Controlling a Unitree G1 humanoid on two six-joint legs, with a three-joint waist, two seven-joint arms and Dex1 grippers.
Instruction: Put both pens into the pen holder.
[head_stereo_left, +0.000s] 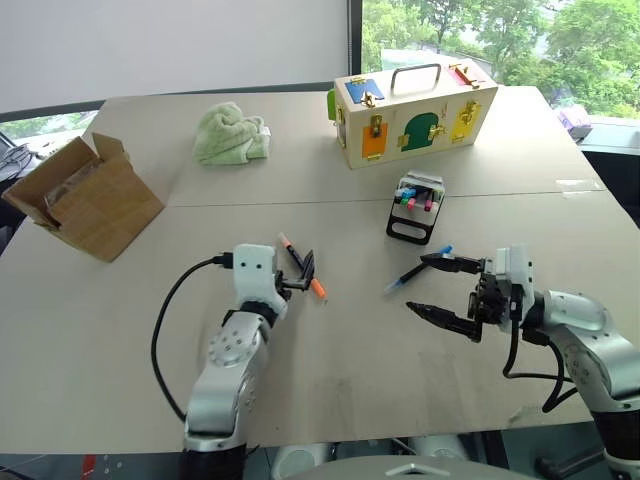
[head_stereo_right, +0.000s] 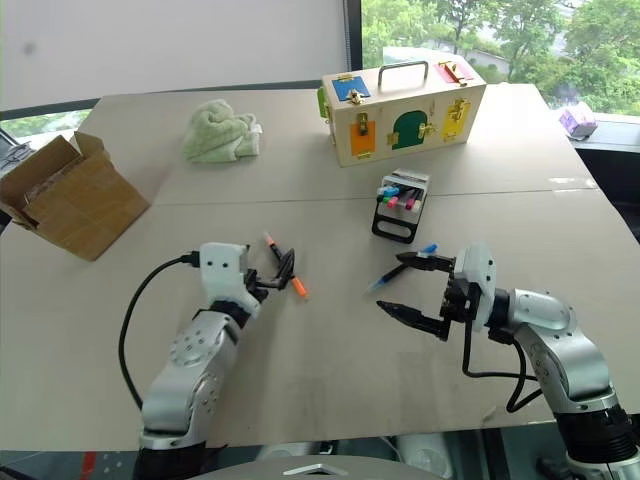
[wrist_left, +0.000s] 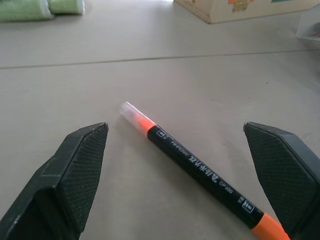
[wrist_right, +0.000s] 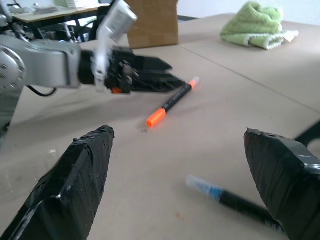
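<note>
The orange-capped pen (head_stereo_left: 292, 252) lies flat on the table, and my left gripper (head_stereo_left: 308, 268) is open over its middle. In the left wrist view the orange-capped pen (wrist_left: 195, 167) runs slantwise between the two spread fingers (wrist_left: 75, 170). The blue-capped pen (head_stereo_left: 408, 277) lies to the right, with my right gripper (head_stereo_left: 415, 283) open and pointing left, its far finger over the pen. Seen from the right wrist, the blue-capped pen (wrist_right: 235, 202) lies low near one finger, with the orange-capped pen (wrist_right: 172, 101) and left gripper (wrist_right: 176, 72) beyond. The pen holder (head_stereo_left: 405, 230) stands behind, with coloured markers in it.
A cream wooden box (head_stereo_left: 415, 115) with coloured doors stands at the back right, just behind the pen holder. A green cloth (head_stereo_left: 230, 133) lies at the back, and an open cardboard box (head_stereo_left: 85, 195) sits at the left. The table's front edge runs near my arms.
</note>
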